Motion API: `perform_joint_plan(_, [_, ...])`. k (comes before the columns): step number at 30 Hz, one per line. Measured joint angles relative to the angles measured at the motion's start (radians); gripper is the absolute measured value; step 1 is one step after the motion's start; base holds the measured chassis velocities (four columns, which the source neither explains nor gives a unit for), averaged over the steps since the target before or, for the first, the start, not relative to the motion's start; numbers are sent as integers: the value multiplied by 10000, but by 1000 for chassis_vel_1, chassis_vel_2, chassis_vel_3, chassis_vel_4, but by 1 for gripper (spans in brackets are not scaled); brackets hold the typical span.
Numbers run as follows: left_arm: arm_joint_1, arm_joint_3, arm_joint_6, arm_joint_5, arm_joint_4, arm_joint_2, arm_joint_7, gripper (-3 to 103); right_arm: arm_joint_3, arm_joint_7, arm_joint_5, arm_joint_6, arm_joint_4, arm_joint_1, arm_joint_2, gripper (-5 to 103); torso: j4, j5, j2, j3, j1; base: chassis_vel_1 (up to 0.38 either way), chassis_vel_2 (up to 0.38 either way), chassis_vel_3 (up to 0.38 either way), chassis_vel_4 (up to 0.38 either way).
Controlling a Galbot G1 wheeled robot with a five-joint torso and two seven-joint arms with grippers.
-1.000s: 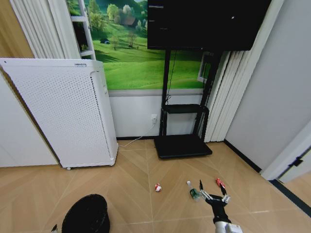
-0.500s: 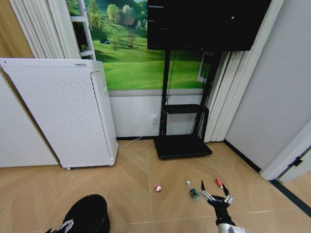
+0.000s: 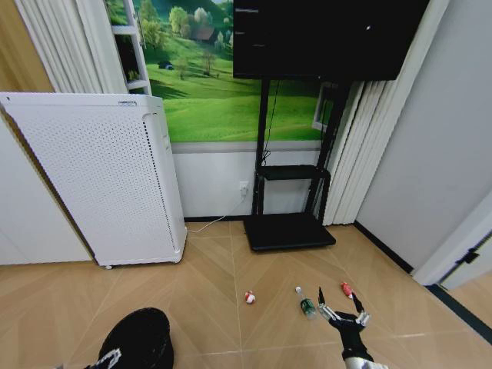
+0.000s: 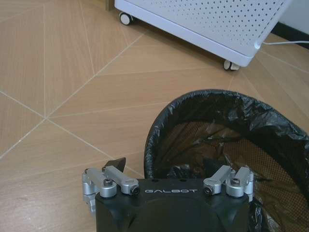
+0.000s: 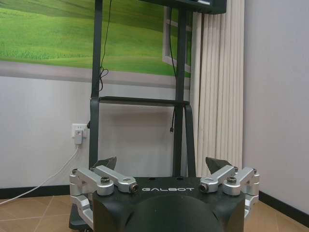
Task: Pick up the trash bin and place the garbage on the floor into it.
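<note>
Trash bin [image 3: 138, 340] upright on floor [image 3: 207, 284], lined with a black bag, near white appliance [image 3: 100, 173]; left gripper [image 4: 166, 171] spread wide, apparently straddling the bin's near rim; right gripper [image 3: 343, 310] low, fingers apart, holding nothing; garbage on planks: white-red piece [image 3: 249, 297], green piece [image 3: 306, 304], red piece [image 3: 347, 290] just beside that gripper.
</note>
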Motion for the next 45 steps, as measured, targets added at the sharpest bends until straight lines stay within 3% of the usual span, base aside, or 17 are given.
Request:
perform_joint_plan(3, [-121, 119, 91, -5, 115, 9, 0, 89, -1, 0, 0, -6, 43, 1, -38, 100, 0, -1, 1, 1, 0, 0, 0, 0, 0])
perform_joint_plan(4, [-164, 200, 119, -3, 165, 9, 28, 78, -16, 0, -30, -5, 106, -49, -58, 100, 0, 0, 2, 2, 1, 0, 0, 0, 0])
perform_joint_plan(6, [-164, 226, 129, 3, 187, 8, 53, 78, -33, -18, -62, 3, 143, -115, -66, 100, 0, 0, 3, 2, 1, 0, 0, 0, 0])
perform_joint_plan(7, [-181, 269, 142, 24, 269, -12, 93, 67, -72, -86, -160, 62, 205, -246, -32, 100, -1, -1, 3, 3, 1, 0, 0, 0, 0])
perform_joint_plan(9, [-193, 277, 145, 25, 315, -24, 97, 67, -80, -99, -190, 81, 214, -267, 5, 100, 0, 0, 4, 3, 0, 0, 0, 0, 0])
perform_joint_plan(11, [-208, 294, 300, 15, 460, -47, 105, 51, -97, -107, -221, 105, 221, -286, 129, 100, -1, -1, 4, 3, 0, 0, 0, 0, 0])
perform_joint_plan(15, [-157, 288, 379, 36, 533, -31, 220, 45, -93, -106, -227, 104, 229, -288, 131, 100, 0, 4, 5, 3, 1, 0, 0, 0, 0])
perform_joint_plan(21, [-62, 209, 403, 12, 535, -47, 644, 19, -41, -62, -224, 82, 203, -282, 128, 100, 0, -3, 6, 5, 1, 0, 0, 0, 0])
perform_joint_plan(29, [-28, 108, 209, 202, 490, -29, 987, 3, -50, -48, -197, 83, 178, -271, 176, 100, 1, -3, 6, 6, 1, 0, 0, 0, 0])
perform_joint_plan(30, [30, -44, -358, 879, 464, 28, 1491, 3, -40, 150, -213, 83, 128, -239, 214, 100, -1, -1, 7, 6, 2, 0, 0, 0, 0])
perform_joint_plan(32, [49, -123, -800, 1346, 465, 53, 1739, 3, -20, 255, -218, 85, 95, -234, 215, 100, 0, 0, 6, 6, 2, 0, 0, 0, 0])
perform_joint_plan(33, [47, -271, -1911, 2416, 508, 69, 2335, 3, 19, 366, -242, 109, 13, -214, 207, 100, 0, -2, 6, 6, 2, 0, 0, 0, 0])
perform_joint_plan(34, [47, -271, -1911, 2416, 508, 69, 2335, 3, 19, 366, -242, 109, 13, -214, 207, 100, 0, -2, 6, 6, 2, 0, 0, 0, 0])
perform_joint_plan(36, [128, -385, -2663, 3044, 434, 86, 2708, 3, 24, 453, -251, 116, -45, -184, 219, 100, -1, 0, 7, 6, 2, 0, 0, 0, 0])
perform_joint_plan(38, [153, -396, -2794, 3102, 403, 86, 2744, 3, 24, 463, -251, 116, -56, -174, 229, 100, 0, -1, 7, 6, 2, 0, 0, 0, 0])
perform_joint_plan(41, [289, -537, -3550, 3264, 49, -117, 2719, 3, -9, 597, -286, 53, -180, -117, 302, 100, -3, 0, 8, 6, 2, 0, 0, 0, 0])
perform_joint_plan(45, [455, -694, -3834, 2952, -327, -433, 2452, 3, -30, 659, -510, 115, -412, -48, 291, 100, 0, 0, 8, 6, 2, 0, 0, 0, 0])
